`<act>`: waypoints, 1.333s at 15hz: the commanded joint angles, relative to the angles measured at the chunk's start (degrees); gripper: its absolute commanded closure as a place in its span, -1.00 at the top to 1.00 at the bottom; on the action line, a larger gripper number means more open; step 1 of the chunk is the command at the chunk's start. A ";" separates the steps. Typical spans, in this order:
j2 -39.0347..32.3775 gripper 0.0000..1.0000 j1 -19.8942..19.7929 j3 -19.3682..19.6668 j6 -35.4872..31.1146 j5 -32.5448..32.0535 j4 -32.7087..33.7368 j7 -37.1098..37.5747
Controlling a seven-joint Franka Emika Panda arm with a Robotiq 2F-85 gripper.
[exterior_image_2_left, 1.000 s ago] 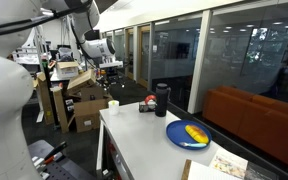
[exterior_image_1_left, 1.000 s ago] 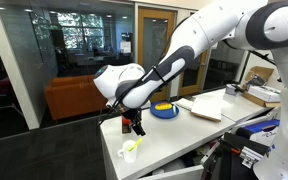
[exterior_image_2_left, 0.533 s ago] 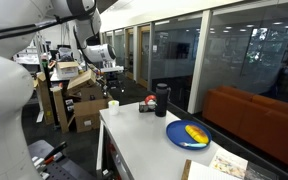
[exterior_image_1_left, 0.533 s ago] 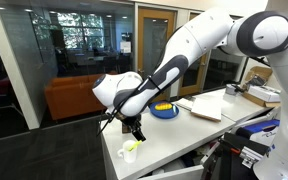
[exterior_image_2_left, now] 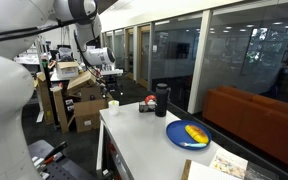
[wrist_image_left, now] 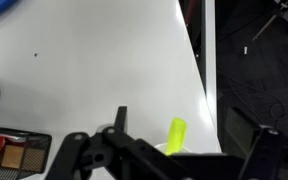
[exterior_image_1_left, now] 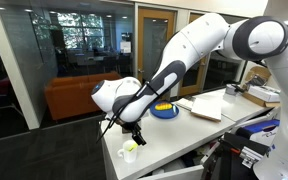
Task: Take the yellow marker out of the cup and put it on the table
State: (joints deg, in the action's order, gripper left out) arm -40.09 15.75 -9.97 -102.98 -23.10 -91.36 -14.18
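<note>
Gripper: The gripper [exterior_image_1_left: 136, 134] hung just above the cup [exterior_image_1_left: 130, 152], at one end of the table [exterior_image_1_left: 187, 126].
How open: In the wrist view its two fingers [wrist_image_left: 71, 151] stood wide apart. They held nothing.
Yellow marker: The yellow marker [wrist_image_left: 175, 135] stood in the cup. Its top poked up between the two fingers. I could not tell if it touched either one.
Cup: It was small and white and sat close to the table's edge.
Blue bowl: The blue bowl [exterior_image_2_left: 188, 134] sat well apart from the cup, with a yellow thing [exterior_image_2_left: 195, 133] in it.
Dark bottle: The dark bottle [exterior_image_2_left: 162, 99] stood between the cup and the bowl in an exterior view, with a red-orange thing [exterior_image_2_left: 149, 101] just beside it.
</note>
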 commanded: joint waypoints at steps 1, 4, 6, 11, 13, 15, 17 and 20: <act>-2.06 1.00 1.15 0.46 1.38 -0.67 2.58 -1.41; -2.72 1.00 1.57 0.32 0.55 -0.73 2.62 -1.71; -2.98 1.00 1.76 0.30 0.30 -0.72 2.58 -1.93; -3.44 1.00 1.65 0.23 -0.28 -0.62 2.29 -2.76; -3.88 1.00 1.66 0.39 -0.46 -0.74 2.45 -2.76; -4.17 1.00 1.65 0.59 -0.38 -0.85 2.65 -2.86; -4.31 1.00 1.67 0.82 -0.45 -0.98 2.76 -2.86; -4.56 1.00 1.68 0.92 -0.51 -1.01 2.93 -3.08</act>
State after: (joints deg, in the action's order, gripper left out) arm -43.11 17.15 -9.31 -103.66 -23.10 -90.52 -16.07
